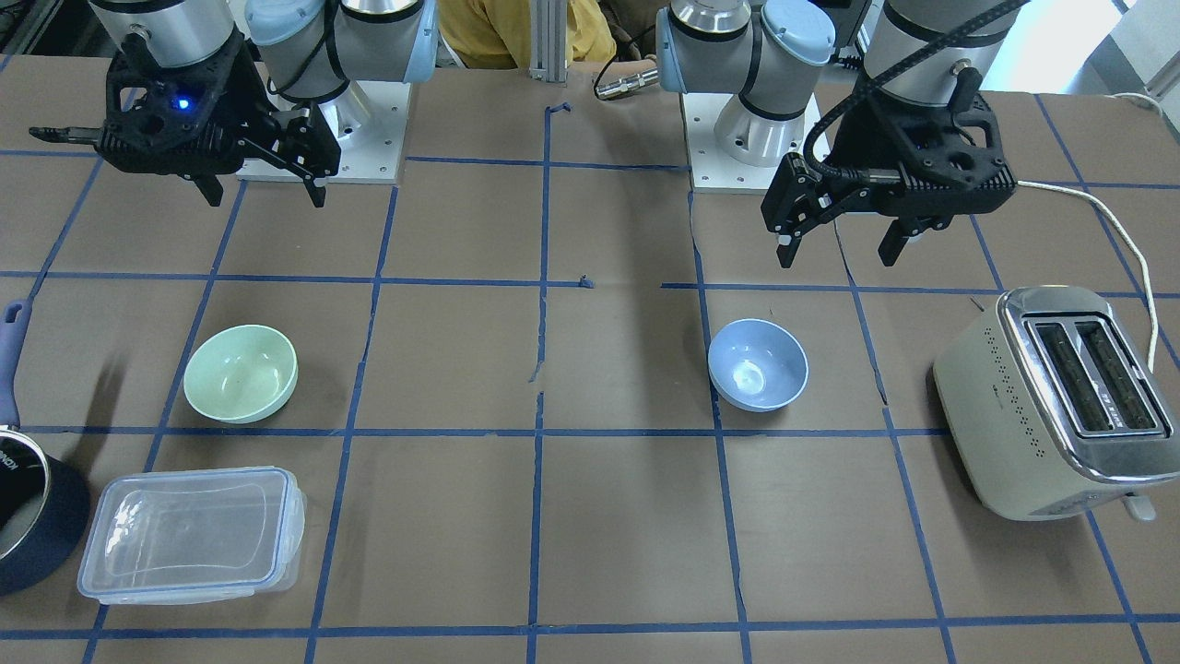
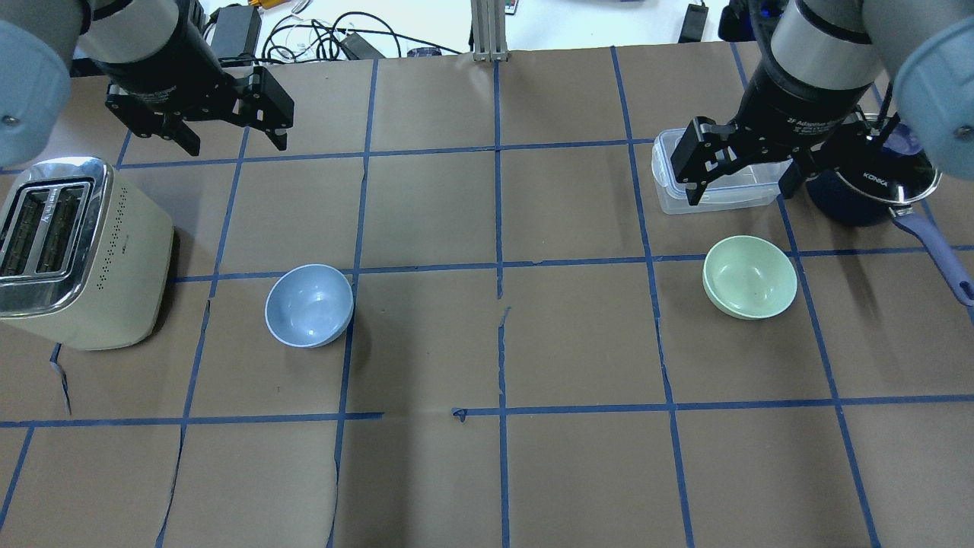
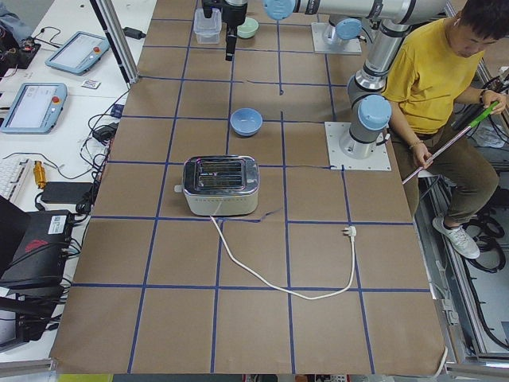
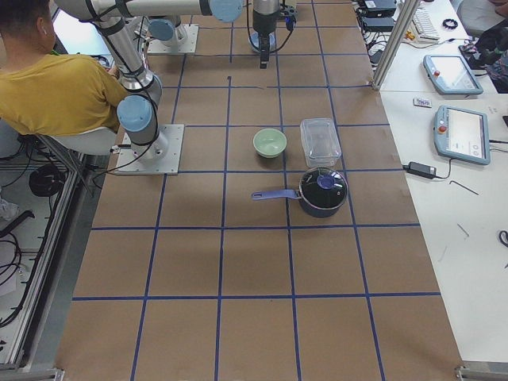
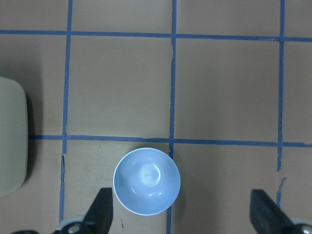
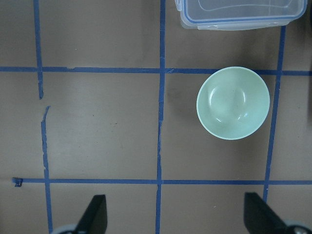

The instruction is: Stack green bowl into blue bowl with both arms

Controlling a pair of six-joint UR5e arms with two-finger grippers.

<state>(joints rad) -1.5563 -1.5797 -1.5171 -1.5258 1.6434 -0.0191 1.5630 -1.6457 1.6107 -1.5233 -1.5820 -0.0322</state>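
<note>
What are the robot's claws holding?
Nothing. The left claw and right claw both hang open and empty in the air; the green bowl and blue bowl sit untouched.

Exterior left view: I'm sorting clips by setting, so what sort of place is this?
Probably a robotics lab, not a kitchen: two grey jointed robot arms bolted to a brown table gridded with blue tape, grey handheld control pendants on the white side bench, a seated man in yellow.

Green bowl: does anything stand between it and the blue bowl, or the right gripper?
Nothing visible does. Between the green bowl and the blue bowl lies only taped brown paper. The right gripper hangs open above the table, nothing between it and the green bowl. The clear container sits off both paths.
</note>
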